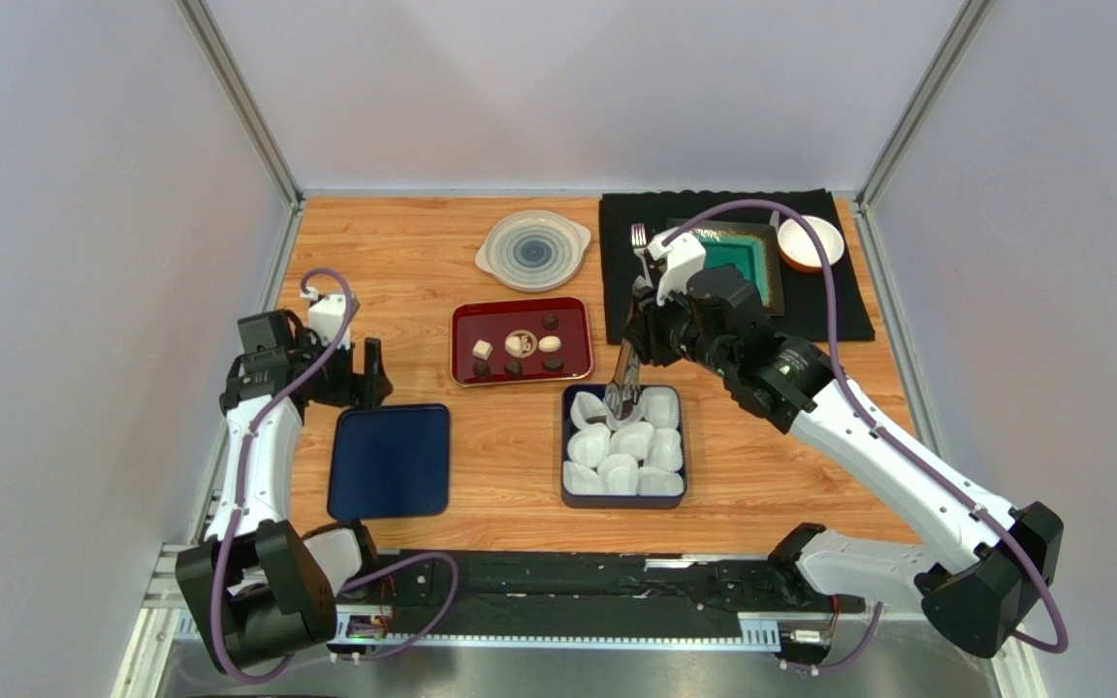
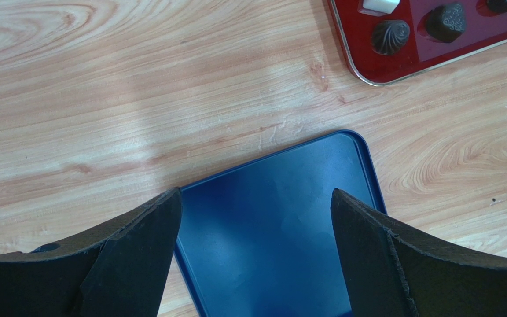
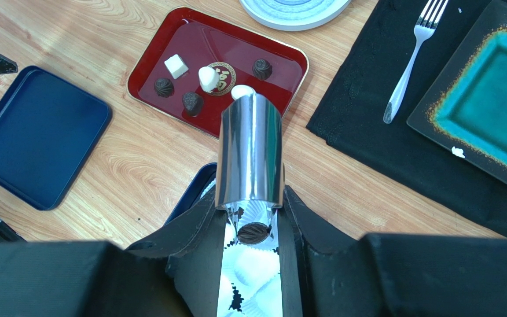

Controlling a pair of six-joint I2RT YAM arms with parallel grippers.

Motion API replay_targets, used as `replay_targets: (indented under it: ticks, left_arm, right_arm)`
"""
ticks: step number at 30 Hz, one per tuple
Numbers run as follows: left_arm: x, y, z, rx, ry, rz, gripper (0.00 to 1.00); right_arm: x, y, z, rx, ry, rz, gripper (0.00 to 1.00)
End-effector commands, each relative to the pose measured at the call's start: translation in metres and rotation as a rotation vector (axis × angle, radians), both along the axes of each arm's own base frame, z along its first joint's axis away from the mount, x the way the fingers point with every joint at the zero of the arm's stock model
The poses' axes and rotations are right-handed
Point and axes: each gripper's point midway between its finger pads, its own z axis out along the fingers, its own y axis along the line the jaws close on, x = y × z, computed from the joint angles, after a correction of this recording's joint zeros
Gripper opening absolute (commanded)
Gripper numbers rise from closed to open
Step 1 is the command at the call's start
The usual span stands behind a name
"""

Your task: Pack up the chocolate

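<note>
Several pieces of chocolate (image 1: 551, 320), dark and white, lie on a red tray (image 1: 465, 313) at mid-table. The right wrist view shows them too, among them a dark chocolate (image 3: 193, 103). My right gripper (image 3: 251, 198) is shut on silver tongs (image 3: 249, 152), also seen from above as tongs (image 1: 626, 386). Between the tong tips sits a dark ribbed chocolate (image 3: 254, 232), just over a white paper cup in the dark blue box (image 1: 566, 466). My left gripper (image 2: 256, 218) stands open and holds nothing, above a flat blue lid (image 2: 282, 198).
A black mat (image 1: 841, 298) at the back right carries a fork (image 1: 639, 247), a teal plate (image 1: 736, 262) and a small bowl (image 1: 809, 242). A round white dish (image 1: 533, 249) sits behind the red tray. The blue lid (image 1: 390, 461) lies at the front left.
</note>
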Motion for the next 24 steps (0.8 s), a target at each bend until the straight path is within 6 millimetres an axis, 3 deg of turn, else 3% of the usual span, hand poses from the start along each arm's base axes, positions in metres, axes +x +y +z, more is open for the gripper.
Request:
replay_targets:
  ticks: [1, 24]
  left_arm:
    - [0.005, 0.0022, 0.0158, 0.01, -0.05, -0.007, 0.91]
    - [0.0046, 0.0032, 0.0175, 0.021, -0.057, -0.01, 0.91]
  right_arm:
    - [0.0055, 0.0007, 0.0228, 0.051, -0.068, -0.017, 0.34]
    - [0.0071, 0.0001, 0.025, 0.046, -0.079, -0.019, 0.36]
